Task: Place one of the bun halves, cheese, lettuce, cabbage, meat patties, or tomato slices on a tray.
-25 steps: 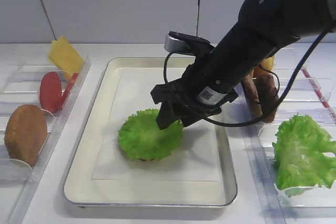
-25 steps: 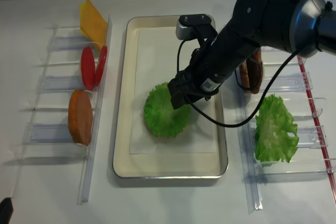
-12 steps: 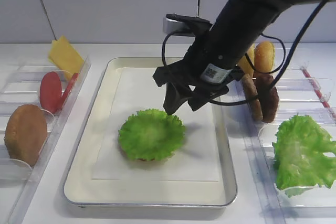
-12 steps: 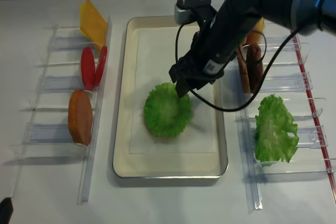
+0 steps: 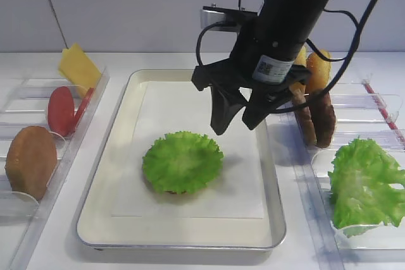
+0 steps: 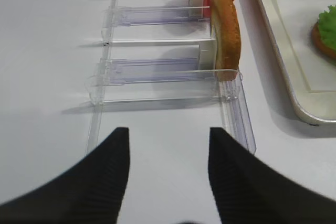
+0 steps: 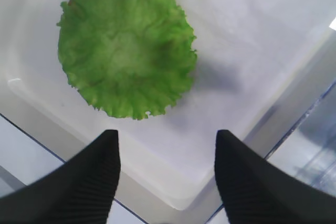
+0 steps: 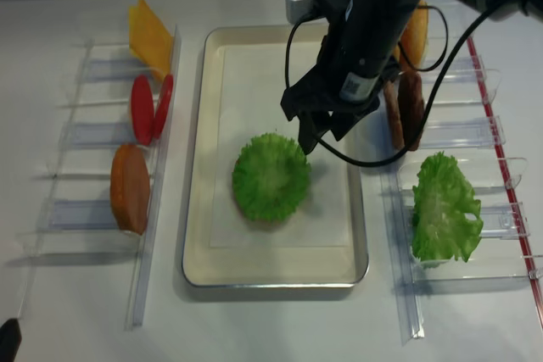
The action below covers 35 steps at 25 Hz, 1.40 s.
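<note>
A frilly green lettuce [image 5: 182, 161] [image 8: 271, 177] [image 7: 127, 43] leaf lies flat on the tray's [image 5: 275, 210] [image 8: 192, 209] white paper, with a brown bun edge [image 6: 321, 38] showing under it. My right gripper [image 5: 235, 124] [image 8: 321, 137] [image 7: 167, 135] hangs open and empty above the leaf's far right edge, clear of it. Over bare table left of the bins, my left gripper [image 6: 168, 129] is open and empty. A bun half [image 5: 30, 159] [image 6: 227, 35], tomato slices [image 5: 61, 110] and cheese [image 5: 79, 67] stand in the left bins. Meat patties [image 5: 319, 115] stand on the right. Cabbage is in the near right bin.
Clear plastic bins [image 8: 93, 137] line the tray's left side, and more [image 8: 501, 133] its right. A heap of green leaves [image 5: 366, 184] [image 8: 443, 209] fills the near right bin. Another bun [image 5: 318, 67] stands behind the patties. The right arm's cable loops over the right bins.
The right gripper has risen off the lettuce's edge and drawn back to the right, jaws staying open. The leaf stays flat on the tray.
</note>
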{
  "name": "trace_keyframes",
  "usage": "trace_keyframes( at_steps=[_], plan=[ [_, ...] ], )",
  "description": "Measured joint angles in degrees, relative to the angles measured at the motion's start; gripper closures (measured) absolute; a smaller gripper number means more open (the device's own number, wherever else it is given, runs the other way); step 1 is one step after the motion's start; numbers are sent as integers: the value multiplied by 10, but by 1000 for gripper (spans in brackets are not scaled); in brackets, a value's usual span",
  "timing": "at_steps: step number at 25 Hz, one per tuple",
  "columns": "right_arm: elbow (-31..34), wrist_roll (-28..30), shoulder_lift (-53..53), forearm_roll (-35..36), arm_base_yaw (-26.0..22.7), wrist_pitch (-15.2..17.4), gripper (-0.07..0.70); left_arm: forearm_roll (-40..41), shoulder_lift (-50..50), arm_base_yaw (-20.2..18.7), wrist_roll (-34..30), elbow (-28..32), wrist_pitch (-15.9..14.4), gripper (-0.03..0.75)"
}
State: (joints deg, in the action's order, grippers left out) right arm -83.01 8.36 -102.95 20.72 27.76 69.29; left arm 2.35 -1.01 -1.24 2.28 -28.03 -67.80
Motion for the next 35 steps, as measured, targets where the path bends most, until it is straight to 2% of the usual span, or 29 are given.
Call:
trace_keyframes(
  at_steps=[9,15,21,24,28,35],
  plan=[
    [0,-24,34,-9,0,5,208,0,0,0,0,0,0,393],
    [0,-71,101,-59,0,11,208,0,0,0,0,0,0,393],
    [28,-111,179,-100,0,15,208,0,0,0,0,0,0,393],
    [62,-126,228,-104,0,16,208,0,0,0,0,0,0,393],
    [121,-156,305,-144,0,18,208,0,0,0,0,0,0,393],
    [220,-162,427,-179,0,23,209,0,0,0,0,0,0,393]
  ],
)
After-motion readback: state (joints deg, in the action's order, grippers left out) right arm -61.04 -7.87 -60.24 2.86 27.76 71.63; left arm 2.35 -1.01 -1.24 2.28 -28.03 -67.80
